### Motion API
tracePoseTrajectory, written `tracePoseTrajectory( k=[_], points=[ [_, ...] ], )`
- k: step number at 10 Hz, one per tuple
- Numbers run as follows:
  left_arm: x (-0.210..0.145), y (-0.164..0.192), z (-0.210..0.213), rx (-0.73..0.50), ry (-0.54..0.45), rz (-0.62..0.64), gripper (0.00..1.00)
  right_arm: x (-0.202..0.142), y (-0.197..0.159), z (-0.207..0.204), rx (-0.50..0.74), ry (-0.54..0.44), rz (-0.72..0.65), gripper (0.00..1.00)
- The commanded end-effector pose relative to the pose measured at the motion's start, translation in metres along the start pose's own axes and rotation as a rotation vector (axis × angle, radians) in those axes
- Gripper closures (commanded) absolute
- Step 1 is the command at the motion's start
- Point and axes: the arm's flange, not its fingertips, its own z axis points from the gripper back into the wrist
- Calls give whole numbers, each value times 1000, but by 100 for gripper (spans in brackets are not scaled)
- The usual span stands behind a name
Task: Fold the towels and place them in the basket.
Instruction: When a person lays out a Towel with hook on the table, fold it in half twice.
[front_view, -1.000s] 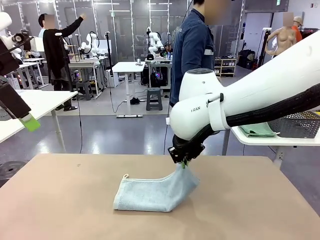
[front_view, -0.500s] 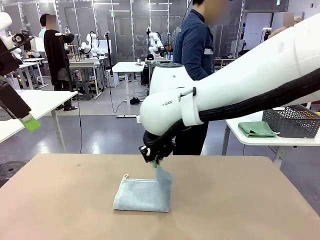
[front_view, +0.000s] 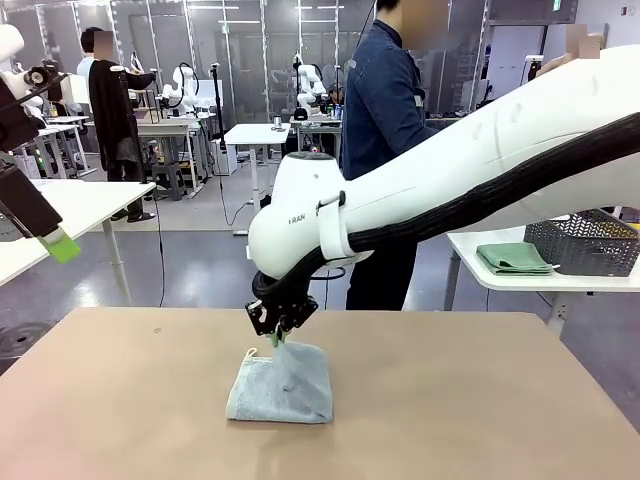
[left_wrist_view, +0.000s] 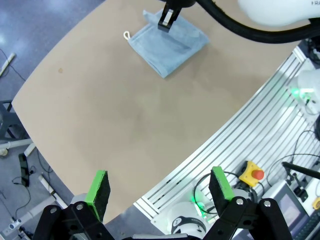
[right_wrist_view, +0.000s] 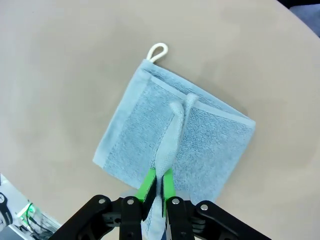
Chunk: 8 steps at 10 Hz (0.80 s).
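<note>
A light blue-grey towel (front_view: 281, 386) lies near the middle of the tan table (front_view: 480, 400), folded over on itself, its cord loop (right_wrist_view: 158, 50) at the far left corner. My right gripper (front_view: 275, 335) hovers just above the towel's left part, shut on a pinched edge of the towel (right_wrist_view: 175, 140) that it holds up over the folded layers. My left gripper (left_wrist_view: 159, 185) is open and holds nothing, high off the table's left side; the towel (left_wrist_view: 167, 42) and the right gripper (left_wrist_view: 167, 17) lie far beyond it. The dark grey basket (front_view: 585, 240) stands on a white side table at the right.
Folded green cloths (front_view: 513, 257) lie beside the basket on the side table (front_view: 500, 280). A person in a dark blue jacket (front_view: 385, 110) stands beyond the table's far edge. My right arm (front_view: 450, 190) spans the right half of the table.
My right gripper has swept from right to left with the towel's edge, laying the right half over the left. The left arm has not moved.
</note>
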Motion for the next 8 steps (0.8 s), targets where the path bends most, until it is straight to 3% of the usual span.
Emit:
tracePoseTrajectory(
  k=[1, 7, 8],
  points=[
    [-1, 1, 0, -5, 7, -18, 0, 6, 15, -8, 20, -13, -18, 100],
    [-1, 1, 0, -5, 7, -18, 0, 17, 23, -35, 44, 1, -10, 100],
    [-1, 1, 0, -5, 7, -18, 0, 17, 23, -35, 53, -6, -14, 72]
  ],
)
